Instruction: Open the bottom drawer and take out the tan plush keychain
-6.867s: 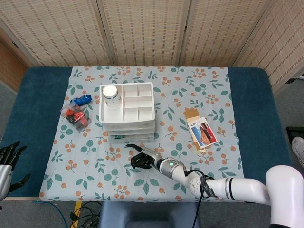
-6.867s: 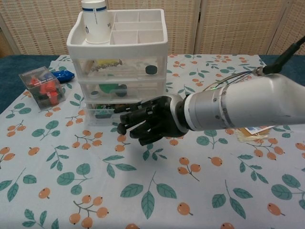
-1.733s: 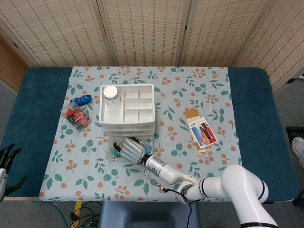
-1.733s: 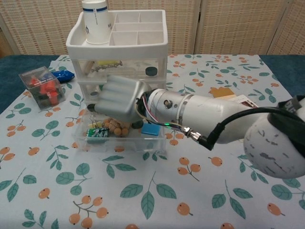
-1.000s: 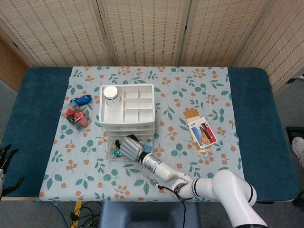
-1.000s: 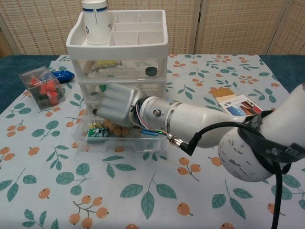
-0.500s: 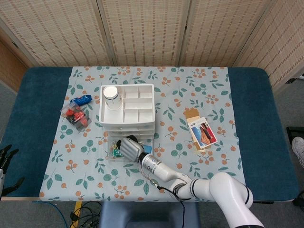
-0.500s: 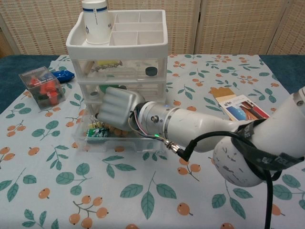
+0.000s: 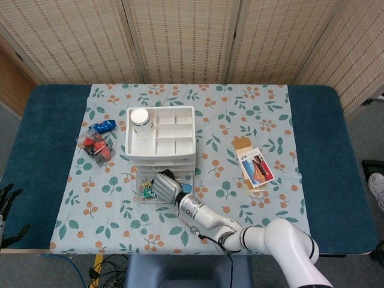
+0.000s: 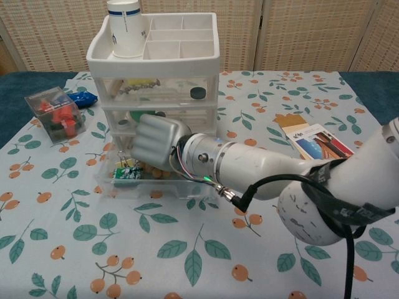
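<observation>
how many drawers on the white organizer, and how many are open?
3 drawers under the white organizer's top tray: top drawer and middle drawer closed, bottom drawer pulled out toward the robot. The right hand reaches into it, hiding much of its contents.

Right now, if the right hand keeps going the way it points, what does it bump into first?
Probably the tan plush keychain in the open bottom drawer: the right hand reaches down into it, hiding most of it.

The drawer unit (image 9: 160,142) stood on the tablecloth (image 9: 270,120), a cup (image 9: 140,118) in its 10 o'clock compartment; the card (image 9: 257,166) lay at its 3 o'clock.
</observation>
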Controlling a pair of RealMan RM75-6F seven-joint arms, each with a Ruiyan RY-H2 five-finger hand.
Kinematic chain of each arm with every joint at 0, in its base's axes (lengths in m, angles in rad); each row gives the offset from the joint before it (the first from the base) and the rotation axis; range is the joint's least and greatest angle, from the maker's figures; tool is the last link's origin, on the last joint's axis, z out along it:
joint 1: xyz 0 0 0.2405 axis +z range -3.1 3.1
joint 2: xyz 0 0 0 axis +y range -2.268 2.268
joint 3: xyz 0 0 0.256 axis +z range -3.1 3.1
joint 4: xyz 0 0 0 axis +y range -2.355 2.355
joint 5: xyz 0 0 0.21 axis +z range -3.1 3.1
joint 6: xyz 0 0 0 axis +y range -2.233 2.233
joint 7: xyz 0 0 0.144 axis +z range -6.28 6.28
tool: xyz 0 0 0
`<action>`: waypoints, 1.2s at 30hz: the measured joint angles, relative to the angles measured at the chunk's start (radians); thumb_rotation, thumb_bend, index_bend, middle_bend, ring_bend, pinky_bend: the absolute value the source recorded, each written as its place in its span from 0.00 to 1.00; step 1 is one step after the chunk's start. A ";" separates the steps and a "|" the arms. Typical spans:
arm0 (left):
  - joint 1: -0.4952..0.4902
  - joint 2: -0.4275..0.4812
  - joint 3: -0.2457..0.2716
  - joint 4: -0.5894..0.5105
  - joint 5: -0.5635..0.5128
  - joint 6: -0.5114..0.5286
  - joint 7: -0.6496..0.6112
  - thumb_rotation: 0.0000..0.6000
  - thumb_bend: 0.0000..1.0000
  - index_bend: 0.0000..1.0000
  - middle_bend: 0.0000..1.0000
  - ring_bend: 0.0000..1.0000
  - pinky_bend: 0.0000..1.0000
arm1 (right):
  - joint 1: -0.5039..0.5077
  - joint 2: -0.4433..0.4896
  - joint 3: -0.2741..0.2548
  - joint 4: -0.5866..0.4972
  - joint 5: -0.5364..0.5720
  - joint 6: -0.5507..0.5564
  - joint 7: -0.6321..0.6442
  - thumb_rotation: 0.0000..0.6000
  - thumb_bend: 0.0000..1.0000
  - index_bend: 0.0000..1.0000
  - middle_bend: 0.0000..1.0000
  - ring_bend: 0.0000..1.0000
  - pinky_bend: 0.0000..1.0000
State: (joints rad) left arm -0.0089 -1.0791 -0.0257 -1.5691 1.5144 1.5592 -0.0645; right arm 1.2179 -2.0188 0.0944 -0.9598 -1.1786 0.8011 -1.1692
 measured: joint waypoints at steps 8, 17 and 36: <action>0.003 -0.001 0.000 0.004 -0.001 0.003 -0.002 1.00 0.21 0.15 0.08 0.09 0.09 | -0.011 0.000 0.005 -0.007 0.004 -0.003 -0.017 1.00 0.51 0.53 0.90 0.98 1.00; 0.005 -0.002 -0.002 0.009 -0.006 0.003 -0.005 1.00 0.21 0.15 0.08 0.09 0.09 | -0.020 0.003 0.014 -0.022 -0.004 0.006 -0.012 1.00 0.55 0.62 0.91 0.99 1.00; 0.000 0.004 -0.009 -0.004 0.006 0.010 0.005 1.00 0.21 0.16 0.08 0.09 0.10 | -0.071 0.128 0.042 -0.251 -0.070 0.130 0.043 1.00 0.56 0.63 0.92 0.99 1.00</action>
State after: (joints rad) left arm -0.0094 -1.0749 -0.0345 -1.5732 1.5207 1.5690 -0.0593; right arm 1.1466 -1.8906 0.1362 -1.2111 -1.2485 0.9309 -1.1263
